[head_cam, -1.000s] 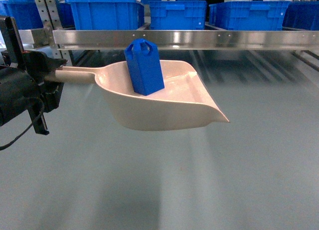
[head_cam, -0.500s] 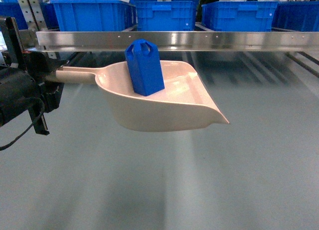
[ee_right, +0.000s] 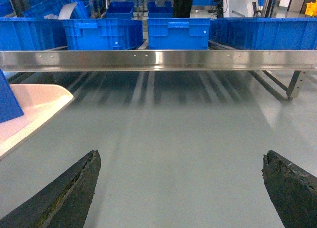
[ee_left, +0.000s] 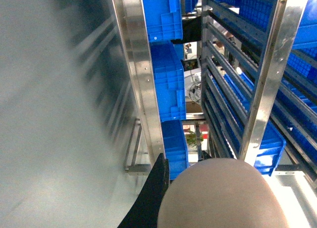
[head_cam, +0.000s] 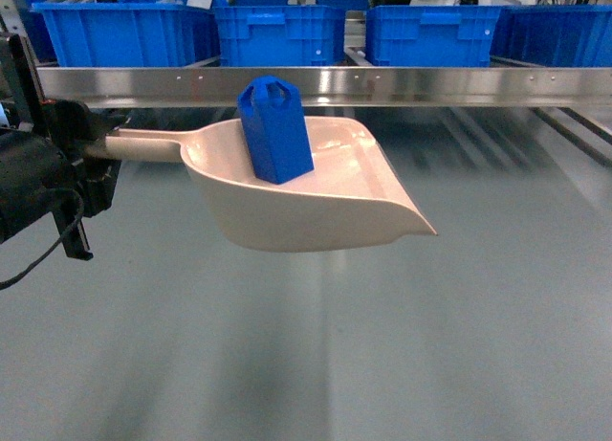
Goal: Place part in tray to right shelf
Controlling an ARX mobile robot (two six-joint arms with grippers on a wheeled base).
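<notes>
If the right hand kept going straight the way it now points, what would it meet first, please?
Probably the shiny steel front rail of the long rack; the open right hand has only bare grey floor before it, though depth is uncertain.

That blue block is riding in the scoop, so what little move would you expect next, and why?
Probably keep rolling toward the right shelf with the tray held level. The part stands upright and unsecured in it, the left gripper holds only the handle, and the shelf's rail is ahead, not yet reached. The right gripper hangs open and empty.

Bright even light; glare on steel rail (head_cam: 325,85); floor (ee_left: 54,114) streaked by motion blur.
</notes>
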